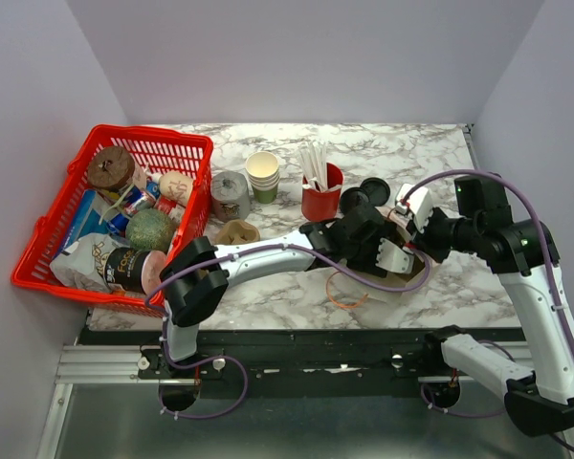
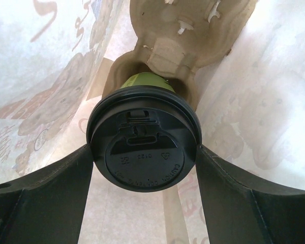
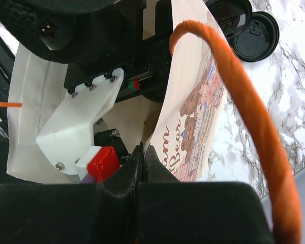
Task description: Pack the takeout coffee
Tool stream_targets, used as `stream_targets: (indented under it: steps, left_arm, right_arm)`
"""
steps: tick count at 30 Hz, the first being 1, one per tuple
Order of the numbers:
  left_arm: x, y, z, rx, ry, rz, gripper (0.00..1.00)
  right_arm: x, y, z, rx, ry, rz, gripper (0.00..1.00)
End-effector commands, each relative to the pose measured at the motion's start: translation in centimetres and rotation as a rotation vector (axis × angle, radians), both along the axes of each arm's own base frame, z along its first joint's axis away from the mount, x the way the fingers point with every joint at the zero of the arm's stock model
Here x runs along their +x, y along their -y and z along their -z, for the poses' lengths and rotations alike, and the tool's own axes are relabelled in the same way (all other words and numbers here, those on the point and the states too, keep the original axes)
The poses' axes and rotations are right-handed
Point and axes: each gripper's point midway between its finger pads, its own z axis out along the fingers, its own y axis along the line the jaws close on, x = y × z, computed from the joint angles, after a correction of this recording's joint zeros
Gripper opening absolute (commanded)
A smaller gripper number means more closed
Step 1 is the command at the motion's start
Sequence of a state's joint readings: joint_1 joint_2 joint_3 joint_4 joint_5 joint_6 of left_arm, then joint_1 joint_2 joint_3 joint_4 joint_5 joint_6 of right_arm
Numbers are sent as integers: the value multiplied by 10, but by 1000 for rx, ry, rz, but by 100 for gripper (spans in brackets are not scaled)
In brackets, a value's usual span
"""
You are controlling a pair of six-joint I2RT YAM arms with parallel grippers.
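The takeout coffee (image 2: 145, 147), an olive-green cup with a black lid, stands in a brown pulp cup carrier (image 2: 168, 51) inside a white printed paper bag (image 2: 46, 76). My left gripper (image 2: 145, 157) reaches down into the bag, and its two dark fingers (image 2: 56, 198) press against opposite sides of the lid. My right gripper (image 3: 144, 152) is shut on the bag's upper edge (image 3: 193, 101), beside the orange rope handle (image 3: 244, 101). In the top view the left gripper (image 1: 387, 253) is sunk in the bag's mouth and hides the cup, with the right gripper (image 1: 411, 212) at the rim.
A red basket (image 1: 38, 268) full of groceries stands at the left. A stack of lidless paper cups (image 1: 263, 175), a red cup of straws (image 1: 320, 196) and loose black lids (image 1: 368, 189) sit behind the bag. A grey roll (image 1: 230, 196) and a pulp piece (image 1: 236, 231) lie nearby.
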State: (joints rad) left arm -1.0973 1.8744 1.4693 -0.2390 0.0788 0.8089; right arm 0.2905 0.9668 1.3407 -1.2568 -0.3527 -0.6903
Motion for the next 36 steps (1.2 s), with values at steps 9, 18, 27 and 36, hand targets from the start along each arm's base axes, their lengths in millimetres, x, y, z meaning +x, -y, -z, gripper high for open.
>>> stream_targets:
  steps: [9, 18, 27, 36]
  left_arm:
    - [15, -2, 0, -81, -64, -125, 0]
    - [16, -5, 28, 17, -80, -114, 0]
    - [16, -7, 30, 57, -92, -98, 14]
    - [8, -12, -8, -16, -130, -89, 69]
  right_arm:
    - [-46, -1, 13, -2, -214, -55, 1]
    - [-45, -6, 11, 20, -226, -58, 1]
    - [-42, -8, 8, 31, -216, -54, 0]
    - [-25, -2, 7, 2, -181, 4, 1]
